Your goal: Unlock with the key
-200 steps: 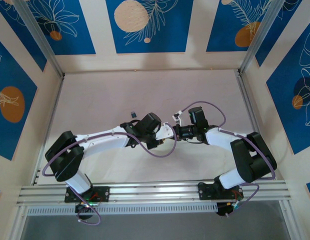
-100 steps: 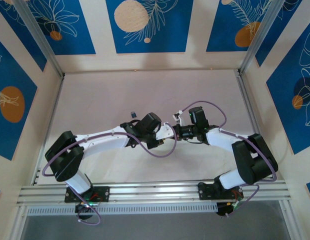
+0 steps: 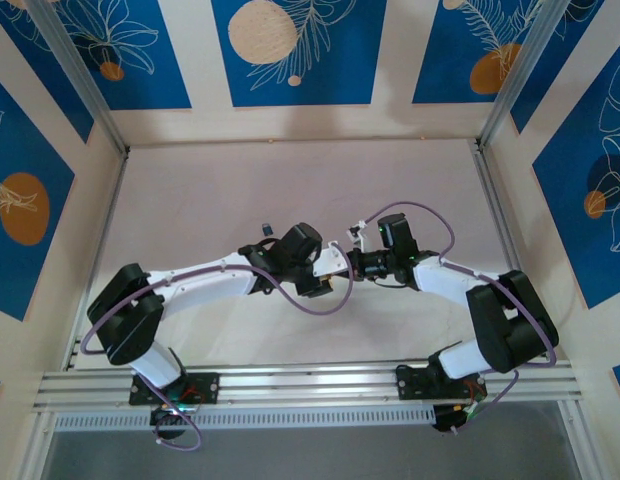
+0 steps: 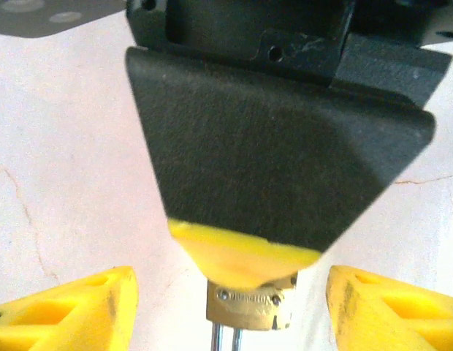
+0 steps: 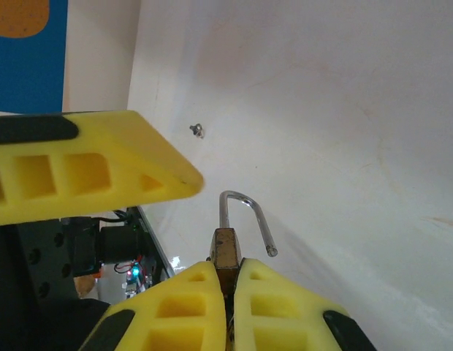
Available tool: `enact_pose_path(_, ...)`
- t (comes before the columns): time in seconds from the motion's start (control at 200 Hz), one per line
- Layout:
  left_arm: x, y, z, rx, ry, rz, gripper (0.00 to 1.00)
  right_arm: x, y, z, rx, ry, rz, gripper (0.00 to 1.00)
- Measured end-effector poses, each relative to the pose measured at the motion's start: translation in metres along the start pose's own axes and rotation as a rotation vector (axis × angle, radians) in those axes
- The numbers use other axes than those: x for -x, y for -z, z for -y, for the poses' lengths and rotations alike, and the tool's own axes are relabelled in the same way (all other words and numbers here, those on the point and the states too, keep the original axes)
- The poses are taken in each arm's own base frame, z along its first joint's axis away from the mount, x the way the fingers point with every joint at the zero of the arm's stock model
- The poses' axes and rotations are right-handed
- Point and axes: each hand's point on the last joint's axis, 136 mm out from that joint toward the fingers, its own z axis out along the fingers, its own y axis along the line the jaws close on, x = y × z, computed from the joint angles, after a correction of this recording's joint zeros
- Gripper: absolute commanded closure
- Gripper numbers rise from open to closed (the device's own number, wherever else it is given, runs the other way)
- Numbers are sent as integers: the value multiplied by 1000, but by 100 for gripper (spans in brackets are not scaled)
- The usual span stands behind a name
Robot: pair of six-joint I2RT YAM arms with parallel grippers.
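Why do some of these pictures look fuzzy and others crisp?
Left wrist view: the dark shape near the lens is soft, the table washed out. Right wrist view: the padlock looks sharp. Top external view: evenly lit, crisp.

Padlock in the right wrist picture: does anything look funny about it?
Yes. The padlock, pinched by the right gripper, has its shackle popped open: one end hangs free of the body, not tucked in.

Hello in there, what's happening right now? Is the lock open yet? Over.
Right gripper shut on padlock body. Left gripper open, fingers either side of it. Shackle up, one end free: looks unlocked. Nothing seen in the way.
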Motion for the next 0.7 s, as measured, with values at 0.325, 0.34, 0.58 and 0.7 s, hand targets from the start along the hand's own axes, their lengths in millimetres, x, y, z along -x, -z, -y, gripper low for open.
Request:
enact_pose_path(0.325,-25,13,-21,164,1,-53,43,17,18,-1,-26,15,86,100)
enact_pose_path(0.34,-28,12,-23,179,3,-59,43,18,19,-1,-29,16,89,100)
enact_pose_path(0.58,-41,17,-64,431,55,-73,41,32,23,14,-119,22,163,100)
enact_pose_path(0.7,-32,25,-80,523,78,-39,41,53,27,32,-178,11,217,100)
